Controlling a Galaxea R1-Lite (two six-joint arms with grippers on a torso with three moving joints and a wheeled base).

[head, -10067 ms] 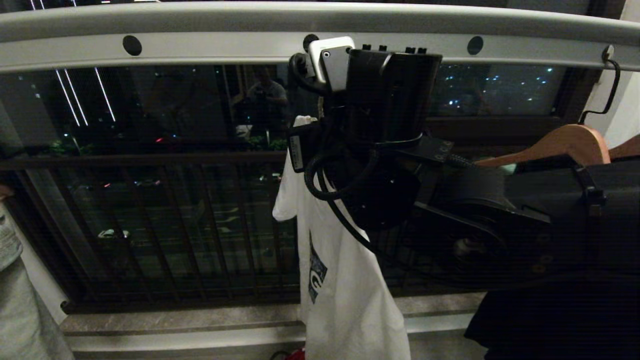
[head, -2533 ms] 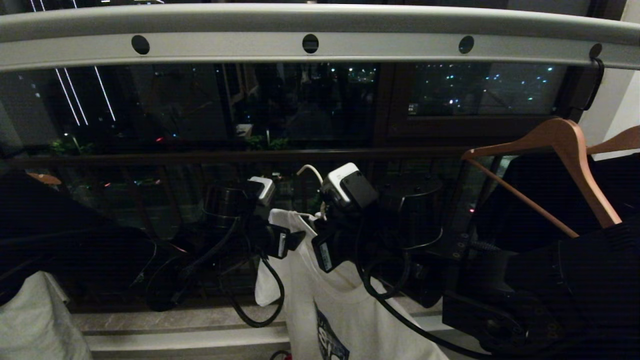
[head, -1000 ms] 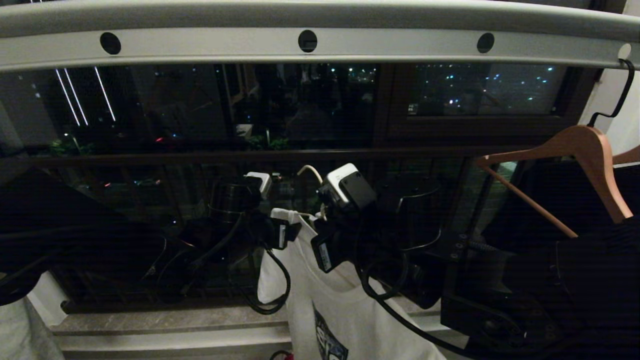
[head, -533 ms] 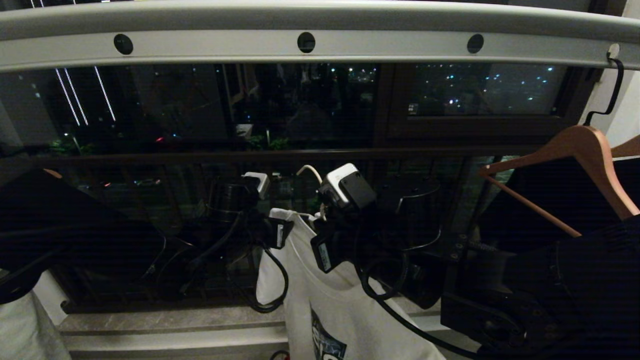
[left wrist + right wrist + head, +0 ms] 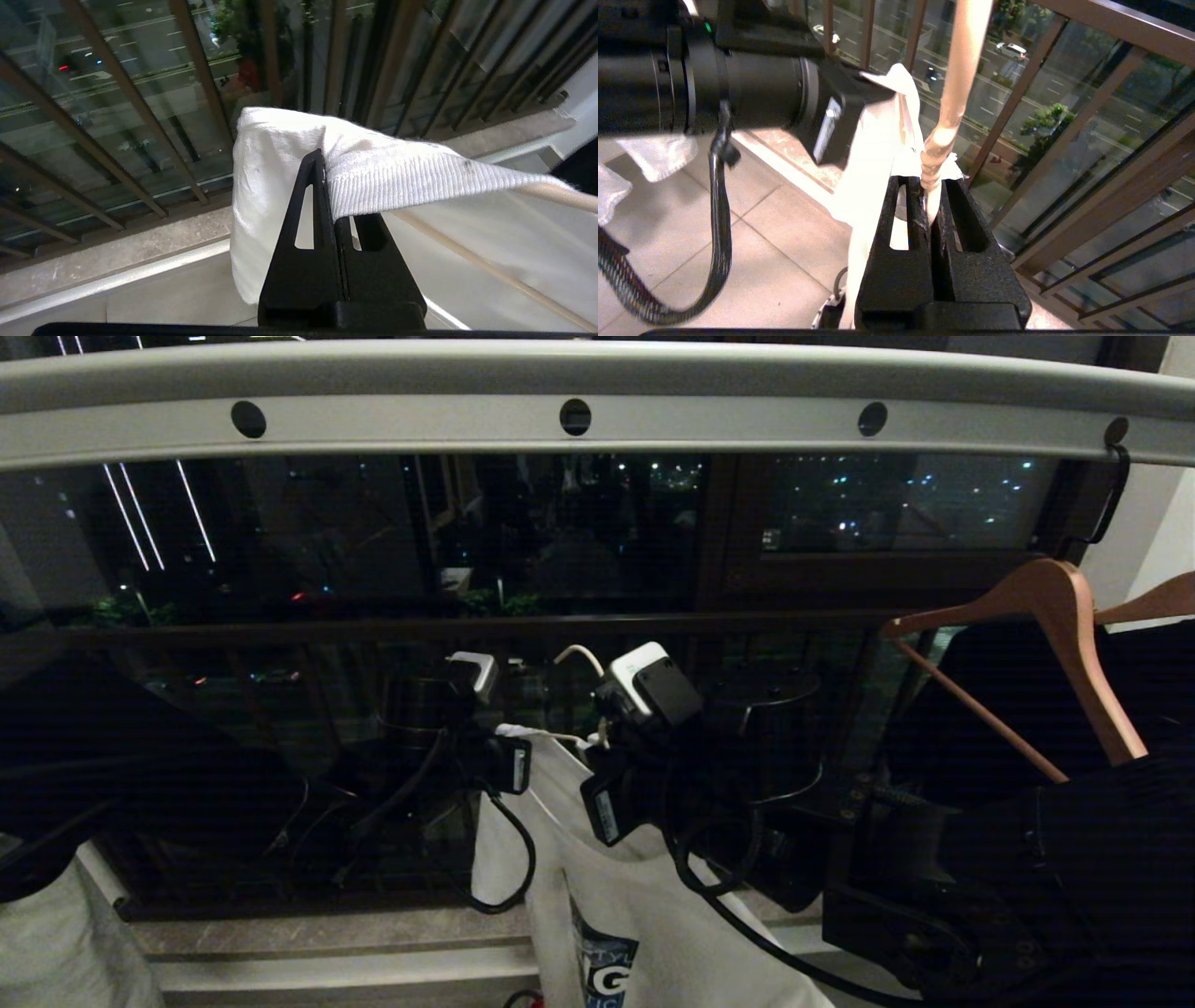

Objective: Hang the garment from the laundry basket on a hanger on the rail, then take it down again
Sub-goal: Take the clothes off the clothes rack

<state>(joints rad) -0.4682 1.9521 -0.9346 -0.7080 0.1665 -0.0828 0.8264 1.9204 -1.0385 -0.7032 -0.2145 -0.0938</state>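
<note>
White cotton T-shirt (image 5: 653, 905) hangs on the cream wire hanger (image 5: 945, 135), well below the grey rail (image 5: 597, 392) and clear of it; the hook points up between the two wrists. Printed logo (image 5: 602, 971) shows at the lower edge of the head view.

Left gripper (image 5: 327, 177): jaws together, clamped on the ribbed collar edge of the shirt at the shoulder end of the hanger. A bare length of hanger wire runs off beside the cloth.

Right gripper (image 5: 930, 196): jaws together, clamped on the twisted neck of the hanger, with shirt fabric bunched just beside them. The left arm's wrist lies close by in the right wrist view.

Brown wooden hanger (image 5: 1055, 644) carrying a black garment (image 5: 1102, 859) hangs from the rail at far right. Pale garment (image 5: 65, 943) at lower left. Dark balcony bars (image 5: 140, 107) and a stone sill (image 5: 327, 933) stand behind.
</note>
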